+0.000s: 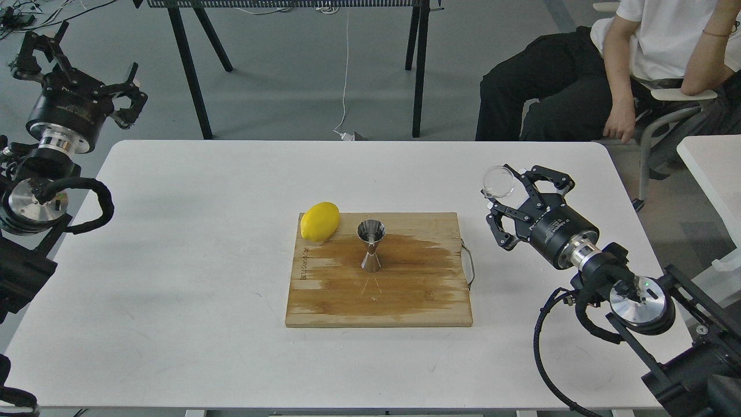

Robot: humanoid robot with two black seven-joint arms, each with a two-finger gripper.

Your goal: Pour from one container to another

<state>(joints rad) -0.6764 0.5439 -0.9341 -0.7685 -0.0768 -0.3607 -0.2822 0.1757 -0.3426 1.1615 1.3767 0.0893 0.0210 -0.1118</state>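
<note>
The clear glass cup sits between the fingertips of my right gripper, over the white table to the right of the wooden board. Its round mouth faces up toward me, and the gripper is shut on it. The steel jigger stands upright at the middle of the board, well left of the cup. My left gripper hangs open and empty beyond the table's far left corner.
A yellow lemon lies on the board's far left corner, close to the jigger. The board has a dark wet stain. A seated person is behind the table's right side. Another white table stands at the right.
</note>
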